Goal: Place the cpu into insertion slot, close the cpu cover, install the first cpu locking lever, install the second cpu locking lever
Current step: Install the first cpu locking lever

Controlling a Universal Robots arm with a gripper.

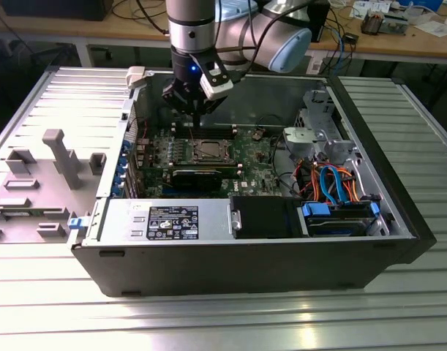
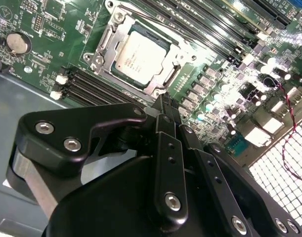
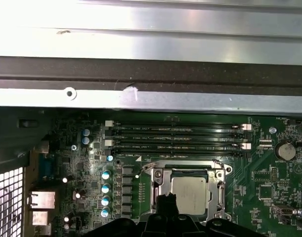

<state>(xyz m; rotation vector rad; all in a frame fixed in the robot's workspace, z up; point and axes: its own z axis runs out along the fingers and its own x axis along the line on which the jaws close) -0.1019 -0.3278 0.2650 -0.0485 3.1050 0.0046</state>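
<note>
Gripper [image 2: 161, 98] of mine is pinched narrow w/ nothing held, tip just beside cpu cover [image 2: 107, 43]; cover lies flat over cpu [image 2: 140, 57] on mobo [image 2: 39, 69].

case [image 1: 208, 267] top open | memory slots [image 3: 175, 136] beside cpu cover [image 3: 216, 190]

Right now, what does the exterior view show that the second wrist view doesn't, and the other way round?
Exterior view: the whole computer case, the arm above it, and the blue and orange cables. Second wrist view: shiny screws up close and a thin red wire. Both: the gripper over the green board, and the chip lying in its metal frame.
</note>
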